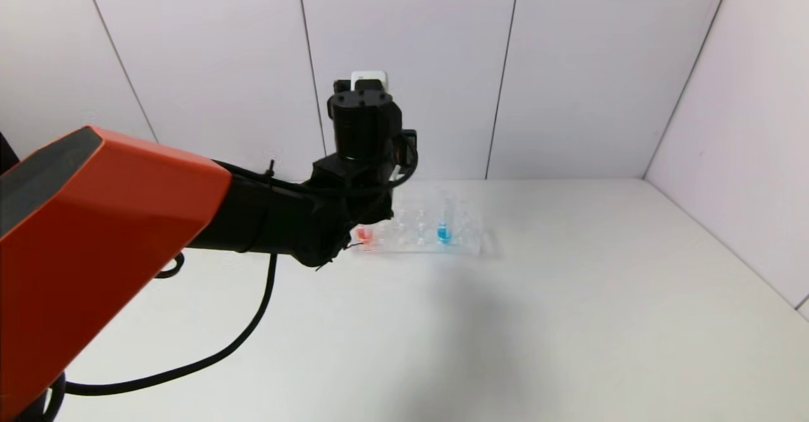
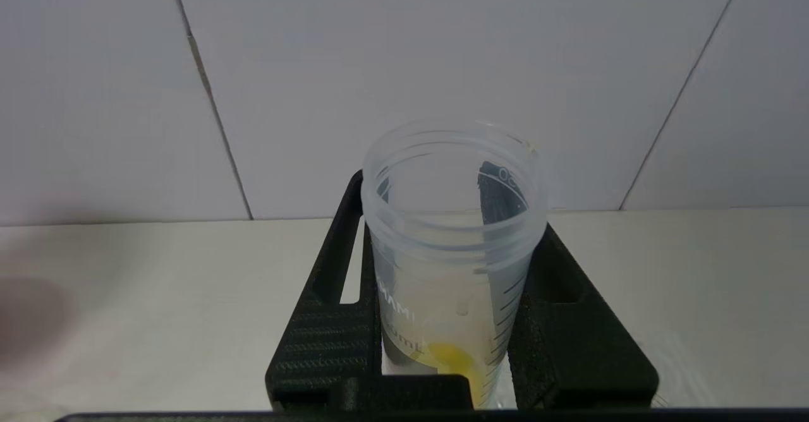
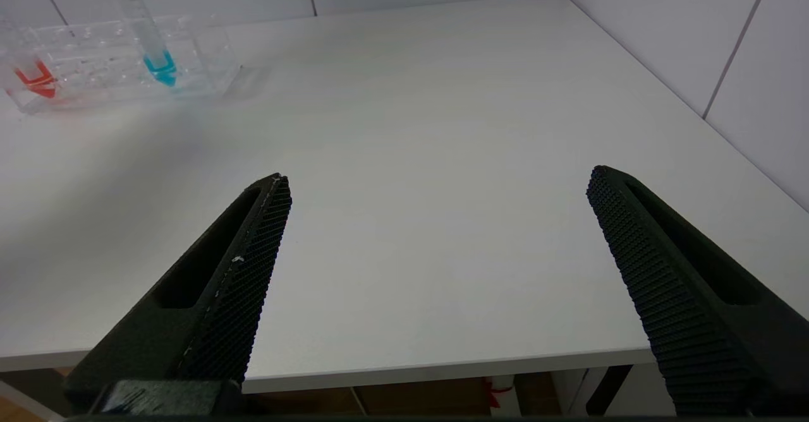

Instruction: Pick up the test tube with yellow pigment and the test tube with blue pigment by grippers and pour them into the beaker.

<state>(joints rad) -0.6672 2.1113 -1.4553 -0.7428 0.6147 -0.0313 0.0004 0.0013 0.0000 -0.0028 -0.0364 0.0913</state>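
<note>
The test tube with yellow pigment is a clear tube with lines and numbers printed on its side, and the left gripper (image 2: 452, 352) is holding it. The two black fingers (image 2: 328, 340) press on the tube from both sides, so they are pinching it tight. The tube sits upright with its open mouth up, and a little bit of yellow liquid (image 2: 452, 355) lies at its bottom. From the head view, the left arm (image 1: 126, 220) is big, orange and black, and it reaches out over the white table (image 1: 505, 321) toward the back wall, hiding the tube behind it. Just past that arm, near the back of the table, is the clear tube rack (image 1: 430, 232). The test tube with blue pigment (image 1: 445, 223) stands upright in the rack, with bright blue at its tip. A red-tipped tube (image 1: 364, 235) stands at the rack's left end, partly hidden by the arm. The yellow-tipped tube is in the left gripper. The right gripper (image 3: 436, 264) is well apart from all of this, low by the near edge of the table. Its two black fingers (image 3: 234, 295) are spread wide with nothing between them
</note>
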